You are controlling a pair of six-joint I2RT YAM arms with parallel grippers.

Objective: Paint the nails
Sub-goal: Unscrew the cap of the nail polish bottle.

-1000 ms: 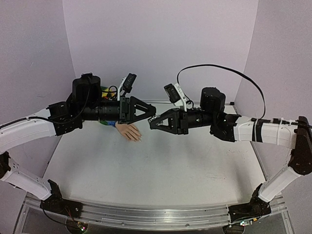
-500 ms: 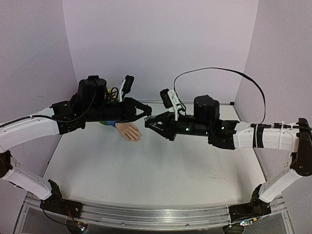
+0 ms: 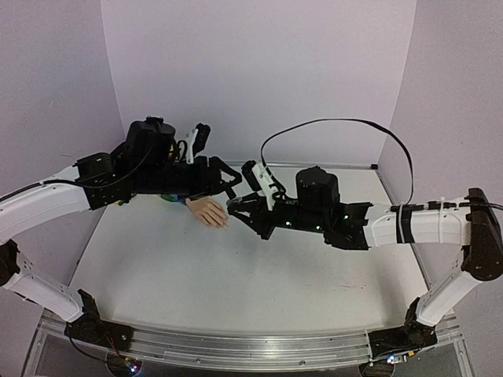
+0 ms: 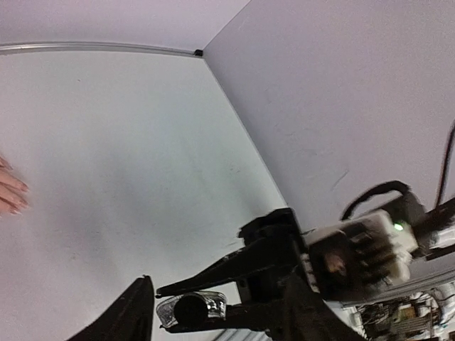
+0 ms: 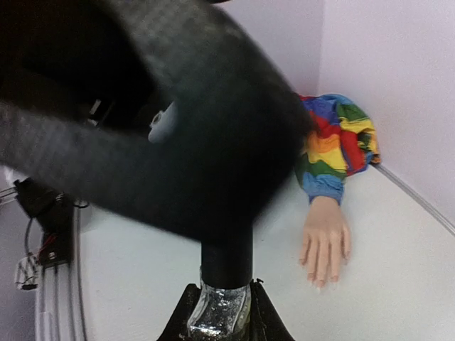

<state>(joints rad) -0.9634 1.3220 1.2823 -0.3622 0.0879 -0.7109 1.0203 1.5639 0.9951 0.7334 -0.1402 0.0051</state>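
- My right gripper (image 3: 234, 205) is closed tight on the bottle (image 5: 222, 307), which I hold above the table (image 3: 259, 275) with its glittery body pinched between the fingers and its cap (image 5: 227, 264) pointing away from me.
- My left gripper (image 3: 233, 184) faces it tip to tip. The jaws are partly open and straddle the cap. My left wrist view shows a gap between one finger and the cap, so I judge that I am gripping nothing there.
- The hand (image 3: 207, 212) lies palm down on the table, with its rainbow sleeve (image 5: 334, 145) bunched against the back wall.
- Its long axis runs from the sleeve at the back left to the fingertips at the near right, so the fingers point roughly towards where my two grippers meet.
- The nails (image 5: 318, 282) sit at those fingertips. From above they are just left of the bottle, a little nearer to me, and lower, on the table. They are too small for me to tell whether any is painted.
- Both grippers are close to the hand. The left arm reaches over the sleeve and its gripper is at the cap, so I expect the left to carry the brush.
- That would be a short move down and slightly left to the fingertips, with strokes along the fingers' axis.
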